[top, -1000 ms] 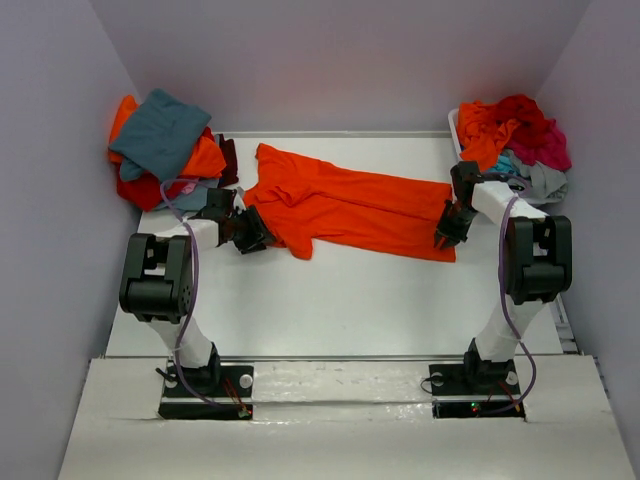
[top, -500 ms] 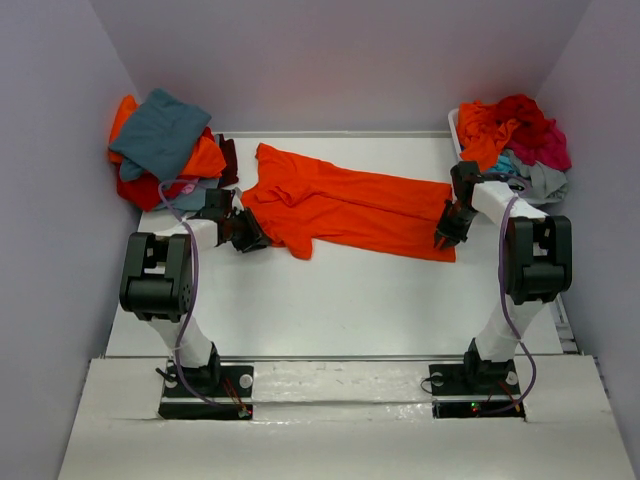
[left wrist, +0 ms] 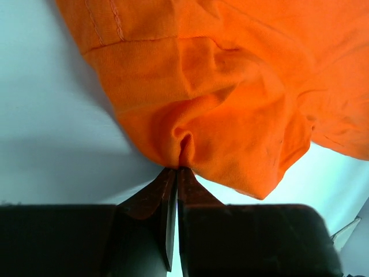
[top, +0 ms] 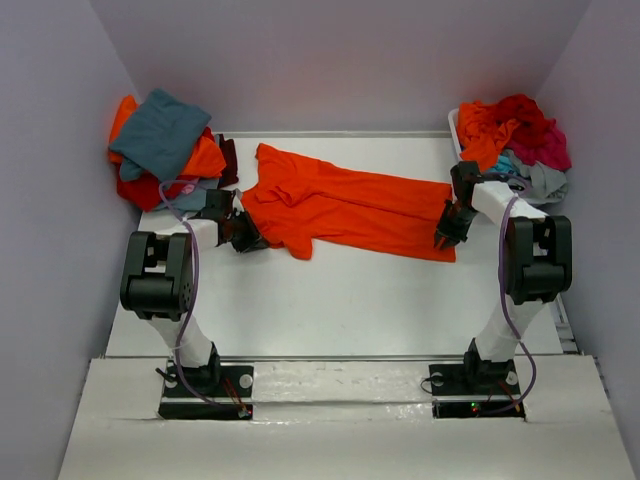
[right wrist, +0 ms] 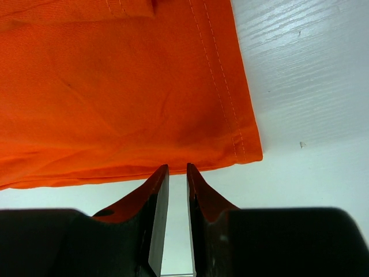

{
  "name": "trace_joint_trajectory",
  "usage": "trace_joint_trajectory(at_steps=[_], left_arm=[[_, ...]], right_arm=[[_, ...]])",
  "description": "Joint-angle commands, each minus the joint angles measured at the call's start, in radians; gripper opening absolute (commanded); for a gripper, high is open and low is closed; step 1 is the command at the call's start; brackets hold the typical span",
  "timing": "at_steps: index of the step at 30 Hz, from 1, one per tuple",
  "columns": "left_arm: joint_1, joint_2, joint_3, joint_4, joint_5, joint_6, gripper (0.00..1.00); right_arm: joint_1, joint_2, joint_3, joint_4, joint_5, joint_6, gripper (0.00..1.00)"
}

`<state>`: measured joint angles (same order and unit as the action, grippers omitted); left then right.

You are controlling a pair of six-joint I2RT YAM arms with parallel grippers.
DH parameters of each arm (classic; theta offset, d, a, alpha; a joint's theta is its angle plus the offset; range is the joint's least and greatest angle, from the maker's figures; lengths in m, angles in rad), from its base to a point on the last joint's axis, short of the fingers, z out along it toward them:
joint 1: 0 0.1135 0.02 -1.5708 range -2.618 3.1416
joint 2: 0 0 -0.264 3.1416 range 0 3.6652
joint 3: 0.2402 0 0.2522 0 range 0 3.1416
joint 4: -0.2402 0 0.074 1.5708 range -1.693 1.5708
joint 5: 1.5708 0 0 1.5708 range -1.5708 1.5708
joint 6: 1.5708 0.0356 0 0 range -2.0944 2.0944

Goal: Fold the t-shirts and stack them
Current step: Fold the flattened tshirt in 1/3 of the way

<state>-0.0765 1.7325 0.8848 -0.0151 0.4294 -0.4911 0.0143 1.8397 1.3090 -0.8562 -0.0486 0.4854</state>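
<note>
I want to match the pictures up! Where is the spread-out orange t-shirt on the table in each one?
Top external: the orange t-shirt lies spread across the far middle of the white table.
Left wrist: it fills the top and right, bunched up.
Right wrist: its hemmed corner fills the upper left.
Shared landmark: the white table under it shows in all three views.

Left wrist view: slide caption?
Left gripper pinching a puckered fold at the edge of the orange t-shirt on the white table.

One spread orange t-shirt (top: 345, 205); two shirt piles, left heap (top: 165, 145) and right heap (top: 510, 135), perhaps four apiece; one white bin (top: 453, 124).
</note>
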Motion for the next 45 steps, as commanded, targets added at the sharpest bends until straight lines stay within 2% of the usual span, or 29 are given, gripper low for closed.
trace_joint_trajectory(at_steps=[1, 7, 19, 33, 36, 37, 38, 40, 44, 45], left_arm=[[0.004, -0.027, 0.023, -0.054, -0.044, 0.043, 0.13], [0.004, -0.066, 0.074, -0.154, -0.089, 0.077, 0.06], [0.004, -0.171, 0.226, -0.378, -0.164, 0.144, 0.06], [0.004, -0.180, 0.226, -0.542, -0.216, 0.197, 0.07], [0.004, -0.174, 0.215, -0.549, -0.228, 0.198, 0.13], [0.004, -0.174, 0.214, -0.551, -0.228, 0.198, 0.20], [0.004, -0.172, 0.210, -0.554, -0.230, 0.197, 0.22], [0.004, -0.171, 0.210, -0.560, -0.235, 0.198, 0.32], [0.004, -0.171, 0.213, -0.571, -0.250, 0.197, 0.44], [0.004, -0.172, 0.215, -0.571, -0.251, 0.197, 0.45]], right_arm=[[-0.010, 0.018, -0.022, 0.019, 0.000, -0.007, 0.25], [-0.010, 0.021, -0.022, 0.020, 0.000, -0.005, 0.25], [-0.010, 0.027, -0.024, 0.023, -0.005, -0.005, 0.25], [-0.010, 0.029, -0.024, 0.023, -0.013, -0.007, 0.25], [-0.010, 0.029, -0.025, 0.025, -0.019, -0.007, 0.25], [-0.010, 0.030, -0.027, 0.023, -0.020, -0.007, 0.25], [-0.010, 0.029, -0.027, 0.023, -0.022, -0.007, 0.25], [-0.010, 0.026, -0.030, 0.025, -0.028, -0.008, 0.25], [-0.010, 0.029, -0.031, 0.028, -0.051, -0.016, 0.25], [-0.010, 0.030, -0.033, 0.028, -0.056, -0.018, 0.25]])
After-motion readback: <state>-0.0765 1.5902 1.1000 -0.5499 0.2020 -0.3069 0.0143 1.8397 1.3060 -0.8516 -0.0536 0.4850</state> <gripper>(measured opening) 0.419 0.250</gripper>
